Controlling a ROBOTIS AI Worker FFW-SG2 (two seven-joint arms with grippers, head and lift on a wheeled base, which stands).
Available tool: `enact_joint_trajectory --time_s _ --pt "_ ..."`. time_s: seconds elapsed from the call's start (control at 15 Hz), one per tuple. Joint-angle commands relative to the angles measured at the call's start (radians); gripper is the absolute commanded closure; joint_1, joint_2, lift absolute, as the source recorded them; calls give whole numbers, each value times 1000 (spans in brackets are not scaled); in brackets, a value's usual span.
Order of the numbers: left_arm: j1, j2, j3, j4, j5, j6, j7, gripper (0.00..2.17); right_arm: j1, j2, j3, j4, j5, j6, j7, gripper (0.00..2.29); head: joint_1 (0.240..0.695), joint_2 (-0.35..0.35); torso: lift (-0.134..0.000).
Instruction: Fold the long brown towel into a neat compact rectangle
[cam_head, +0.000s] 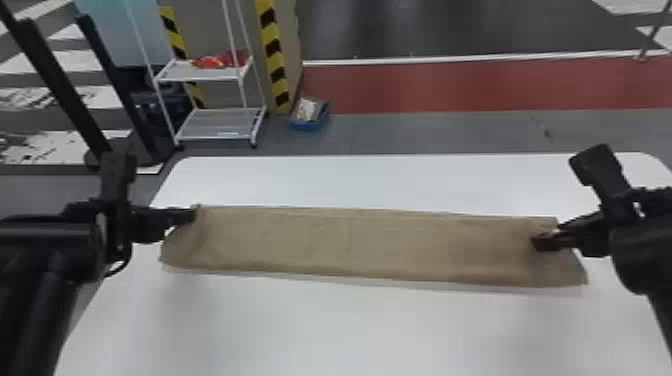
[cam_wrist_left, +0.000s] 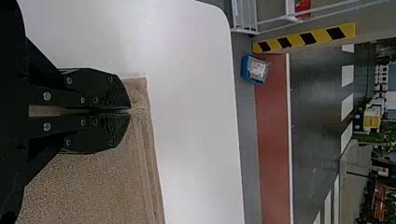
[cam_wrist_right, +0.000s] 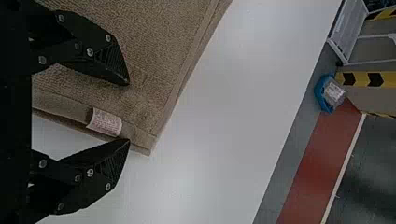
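The brown towel (cam_head: 350, 245) lies as a long strip across the white table, from left to right. My left gripper (cam_head: 194, 215) is at the towel's far left corner. In the left wrist view that gripper (cam_wrist_left: 130, 111) is shut on the towel (cam_wrist_left: 93, 186), pinching it close to the corner. At the towel's right end is my right gripper (cam_head: 542, 242). In the right wrist view the gripper (cam_wrist_right: 128, 112) stands open, one finger over the towel (cam_wrist_right: 154, 56) and the other beyond its side edge, with a pale label (cam_wrist_right: 105, 122) between them.
The white table (cam_head: 320, 325) extends in front of and behind the towel. On the floor beyond it are a white shelf rack (cam_head: 215, 125) with red items and a blue bin (cam_head: 309, 122). Striped posts (cam_head: 274, 55) rise near the rack.
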Motion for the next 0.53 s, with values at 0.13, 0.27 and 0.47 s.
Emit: enact_joint_trajectory --time_s 0.13,0.27,0.47 --pt "3 2 0 -4 0 -3 -2 1085 0 -2 -1 -6 0 -3 -1 667 695 114 -124" --pt "3 2 0 -4 0 -3 -2 1085 0 -2 -12 -7 -3 -6 -6 667 695 114 -124" --pt "3 7 2 -4 1 -9 -2 1085 -1 -3 -29 -20 -15 -6 -11 670 695 110 -124"
